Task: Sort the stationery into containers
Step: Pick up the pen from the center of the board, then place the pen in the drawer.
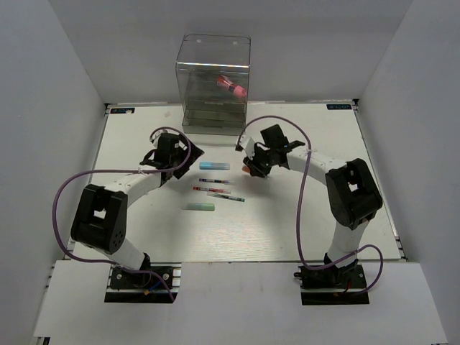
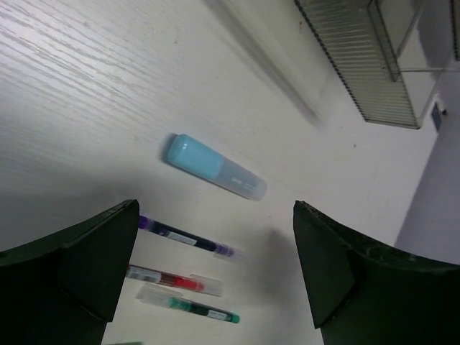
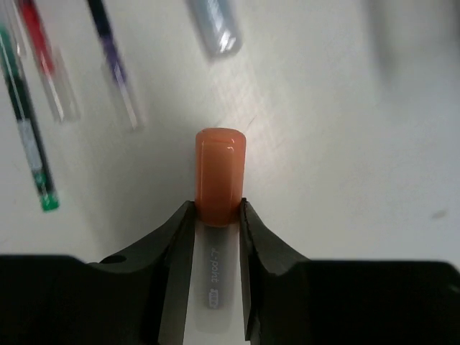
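So, early days by the look of it: only one item sits in the clear box [image 1: 213, 72] at the far edge of the table [image 1: 302, 230], i.e. the pink tube [image 1: 231, 87], lying on an upper level; everything else is outside it. The right gripper [image 3: 218, 215] has its jaws pinched onto the orange marker [image 3: 219, 172], cap end poking out past the fingertips, pale barrel running back btwn them; from above, that claw sits just right of the pen cluster, near the box front but not at it; whether the marker is clear of the tabletop I can't tell for sure. The left gripper [image 2: 215, 277] is spread wide w/ nothing in it, hanging over the left part of the spread; its camera looks down on the far bar [image 2: 215, 167], pale blue-green, w/ the three thin pens [image 1: 213, 190] just beyond it toward the arms. Left to do, as I reckon it: the orange marker has to go in; then the far bar & the near bar [image 1: 200, 206], which lies closer to the arm bases; then the purple, red & green pens, lying roughly parallel btwn those two bars; so approx one of seven done, one in hand, five lying untouched on the table.
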